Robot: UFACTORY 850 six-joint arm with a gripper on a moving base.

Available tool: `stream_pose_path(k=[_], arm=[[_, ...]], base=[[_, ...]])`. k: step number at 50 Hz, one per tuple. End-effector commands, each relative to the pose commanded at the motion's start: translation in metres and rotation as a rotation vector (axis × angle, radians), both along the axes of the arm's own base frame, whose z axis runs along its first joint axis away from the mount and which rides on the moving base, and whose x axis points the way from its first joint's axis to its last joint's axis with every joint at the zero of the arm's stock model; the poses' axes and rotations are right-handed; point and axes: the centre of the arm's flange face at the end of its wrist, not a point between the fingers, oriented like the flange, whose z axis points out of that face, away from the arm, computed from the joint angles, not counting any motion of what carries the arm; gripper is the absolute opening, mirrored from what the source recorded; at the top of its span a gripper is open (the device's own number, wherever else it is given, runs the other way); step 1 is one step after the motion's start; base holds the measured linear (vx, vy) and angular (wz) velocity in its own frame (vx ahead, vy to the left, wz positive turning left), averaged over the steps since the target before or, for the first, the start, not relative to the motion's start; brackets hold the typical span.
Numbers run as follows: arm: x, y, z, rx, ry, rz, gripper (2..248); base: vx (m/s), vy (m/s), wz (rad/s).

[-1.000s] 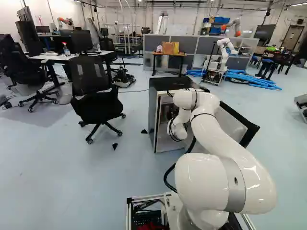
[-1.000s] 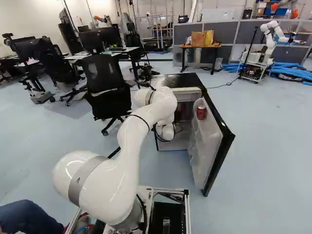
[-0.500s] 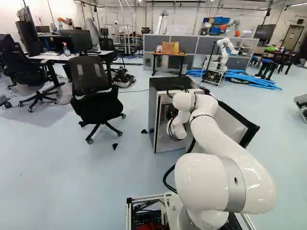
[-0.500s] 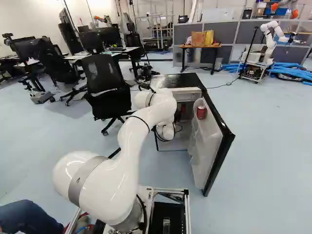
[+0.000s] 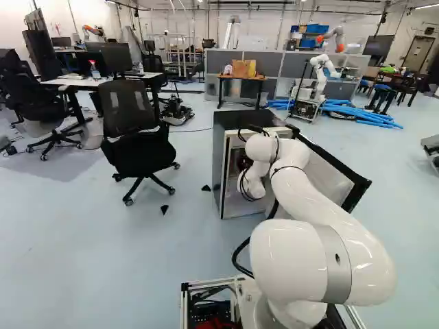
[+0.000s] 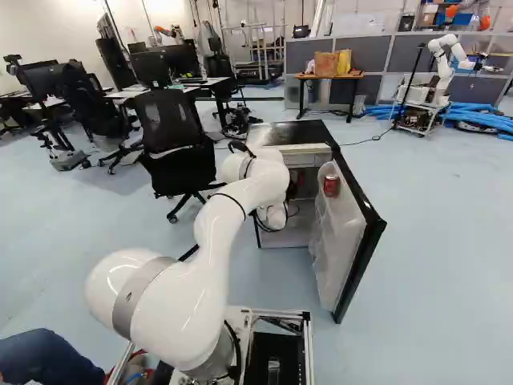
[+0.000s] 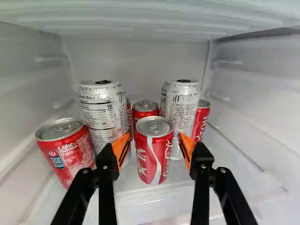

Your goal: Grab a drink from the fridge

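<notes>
Gripper (image 7: pixel 154 136): standing open, its orange pads (image 7: pixel 121 149) flanking one small red can (image 7: pixel 154 157), a gap showing at each side; holding nothing. Can: standing upright inside the fridge (image 6: pixel 292 133), two taller silver cans (image 7: pixel 101 115) rising farther in behind it.

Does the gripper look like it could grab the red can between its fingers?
Probably yes. The gripper is open, an orange pad stands on each side of the red can, and nothing shows in front of it.
</notes>
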Motion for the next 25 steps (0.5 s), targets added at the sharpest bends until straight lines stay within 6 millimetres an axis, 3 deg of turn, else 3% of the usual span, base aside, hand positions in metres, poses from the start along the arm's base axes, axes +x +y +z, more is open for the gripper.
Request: stream_pose_path(k=[23, 24, 25], arm=[[0.0008, 0.0000, -0.0009, 0.000, 0.003, 0.000, 155], [0.0008, 0.0000, -0.0009, 0.000, 0.003, 0.000, 119], [0.0008, 0.0000, -0.0009, 0.000, 0.003, 0.000, 119]], base=[[0.000, 0.000, 0.000], [0.000, 0.000, 0.000], [0.000, 0.000, 0.000]])
